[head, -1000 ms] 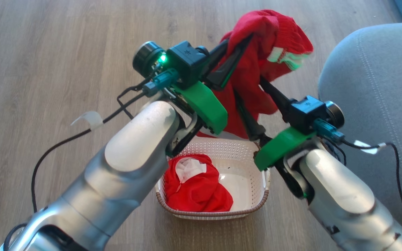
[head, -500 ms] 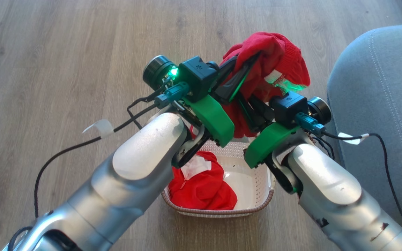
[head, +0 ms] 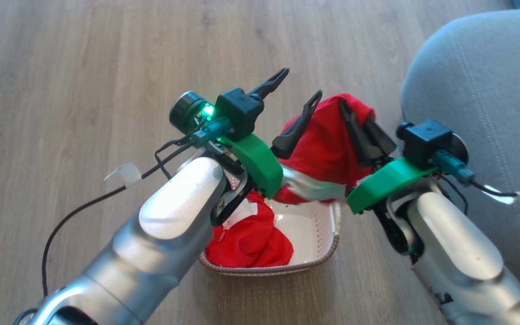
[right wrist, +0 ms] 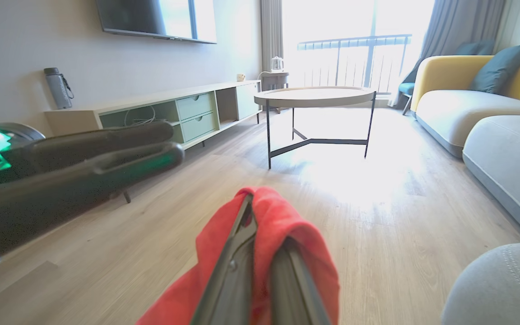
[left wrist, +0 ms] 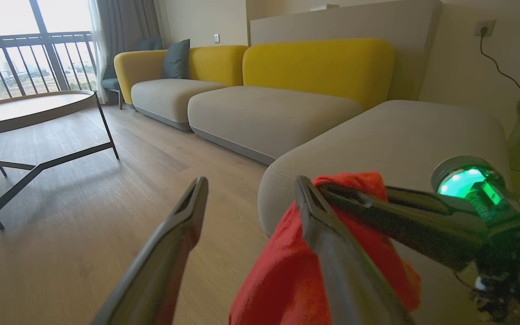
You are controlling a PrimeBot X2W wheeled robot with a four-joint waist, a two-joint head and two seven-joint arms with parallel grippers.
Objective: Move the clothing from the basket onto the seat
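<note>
The left gripper (head: 300,82) is now gaping wide, having released the clothing (head: 325,144); the right gripper (head: 355,112) is pinching it alone. The seat (head: 490,90) is waiting at three o'clock.

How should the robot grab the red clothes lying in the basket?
Pinch the puffed-up fold at the top of the red clothes, near the white patch, coming straight down from above. The heap is soft and bunched, so a raised fold should fit between the jaws. The basket walls stand all around it, blocking any way in from the side.
</note>
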